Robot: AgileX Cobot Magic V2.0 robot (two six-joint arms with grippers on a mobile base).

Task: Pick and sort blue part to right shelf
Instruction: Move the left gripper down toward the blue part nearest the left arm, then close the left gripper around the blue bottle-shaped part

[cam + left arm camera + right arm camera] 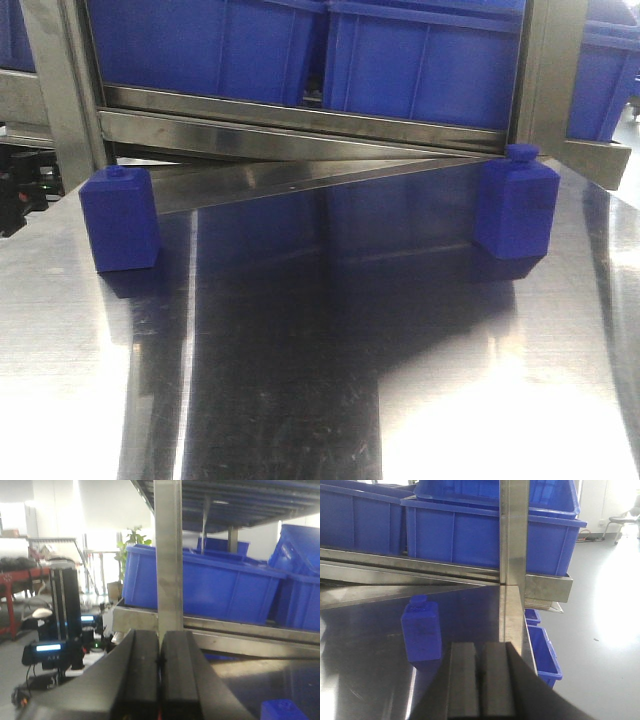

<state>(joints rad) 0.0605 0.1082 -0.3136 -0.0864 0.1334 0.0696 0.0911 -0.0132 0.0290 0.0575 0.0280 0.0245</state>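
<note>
Showing the left hand (160, 642) and right hand (481, 652) pressed together, empty. Upright on the bench (320, 400), well apart, stand the left blue part (120, 220) and right blue part (515, 205): seemingly rigid, light, slick; pinch the flat flanks. Blue bins (400, 50) sit shelved behind.

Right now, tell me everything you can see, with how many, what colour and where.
Left part: one, blue, upright on the table's left side, by the shelf.
Right part: one, blue, upright on the table's right side, by the shelf post.
Bins: several, blue, side by side on the shelf behind the table.
Shelf frame: one, bare steel, across the back.
Table: one, shiny steel, in front.
Left gripper: one, black, shut, holding nothing.
Right gripper: one, black, shut, holding nothing.
</note>
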